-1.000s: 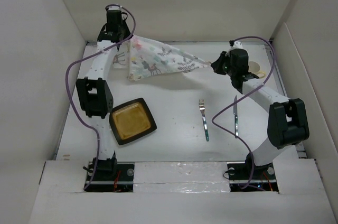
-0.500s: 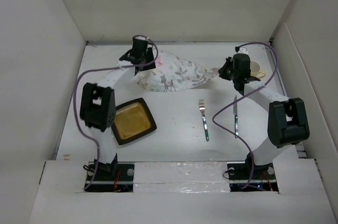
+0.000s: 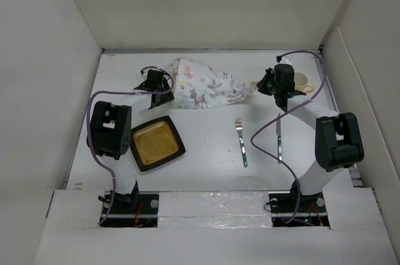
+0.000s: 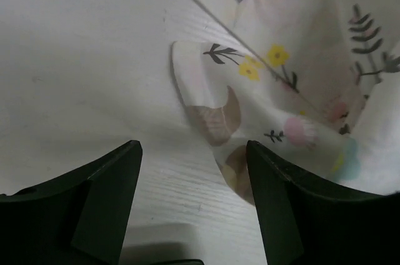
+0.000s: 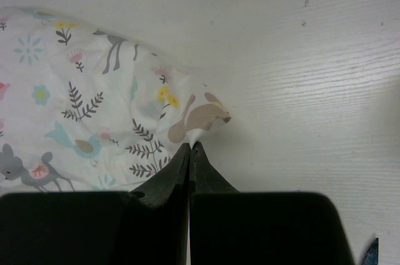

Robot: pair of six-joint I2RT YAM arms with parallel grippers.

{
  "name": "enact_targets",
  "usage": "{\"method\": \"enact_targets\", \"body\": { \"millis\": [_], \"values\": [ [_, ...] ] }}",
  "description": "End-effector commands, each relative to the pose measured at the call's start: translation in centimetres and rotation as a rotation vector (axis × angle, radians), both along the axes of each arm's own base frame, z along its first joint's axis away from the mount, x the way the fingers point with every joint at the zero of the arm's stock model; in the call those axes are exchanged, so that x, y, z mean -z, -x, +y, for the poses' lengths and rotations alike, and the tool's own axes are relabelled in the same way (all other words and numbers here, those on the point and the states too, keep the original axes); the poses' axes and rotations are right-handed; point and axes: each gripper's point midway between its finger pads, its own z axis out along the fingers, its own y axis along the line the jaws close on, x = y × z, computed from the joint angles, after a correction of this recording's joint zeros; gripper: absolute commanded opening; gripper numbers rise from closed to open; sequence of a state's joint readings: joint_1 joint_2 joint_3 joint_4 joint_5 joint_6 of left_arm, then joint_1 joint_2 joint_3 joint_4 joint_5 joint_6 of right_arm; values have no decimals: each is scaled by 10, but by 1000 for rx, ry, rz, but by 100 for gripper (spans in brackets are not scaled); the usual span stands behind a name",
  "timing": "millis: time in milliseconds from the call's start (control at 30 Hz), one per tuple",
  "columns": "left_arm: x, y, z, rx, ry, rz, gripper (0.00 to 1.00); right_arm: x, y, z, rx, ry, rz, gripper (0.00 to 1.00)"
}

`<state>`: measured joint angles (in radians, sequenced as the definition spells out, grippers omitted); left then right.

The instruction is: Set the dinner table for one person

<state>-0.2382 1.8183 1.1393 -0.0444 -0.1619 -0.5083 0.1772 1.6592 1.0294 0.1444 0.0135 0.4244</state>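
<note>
Dinner table (image 3: 206,146) carries a crumpled placemat (image 3: 203,90), plate (image 3: 156,143), fork (image 3: 240,141), knife (image 3: 279,137) and cup (image 3: 302,82).

Bright, even overhead light on the dinner table (image 3: 206,130); soft shadows, wrist close-ups slightly blurry.

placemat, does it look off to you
Yes: the placemat lies bunched and wrinkled at the far side of the dinner table, not flat. The right end effector pinches one corner; the left end effector is open.
</note>
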Motion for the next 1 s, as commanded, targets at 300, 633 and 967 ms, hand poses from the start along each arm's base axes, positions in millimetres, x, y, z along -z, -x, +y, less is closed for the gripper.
{"method": "enact_targets", "body": {
  "millis": [300,633,967],
  "values": [
    [13,-33,-8,8,-25,35,0,-38,-16,20,-73,-69,-133,0],
    [-243,-91,14,-9,35,-430,0,-190,-34,70,-201,-102,-379,0],
    [-377,-31,68,-110,68,-705,0,-254,17,75,-247,-101,-514,0]
  ]
}}
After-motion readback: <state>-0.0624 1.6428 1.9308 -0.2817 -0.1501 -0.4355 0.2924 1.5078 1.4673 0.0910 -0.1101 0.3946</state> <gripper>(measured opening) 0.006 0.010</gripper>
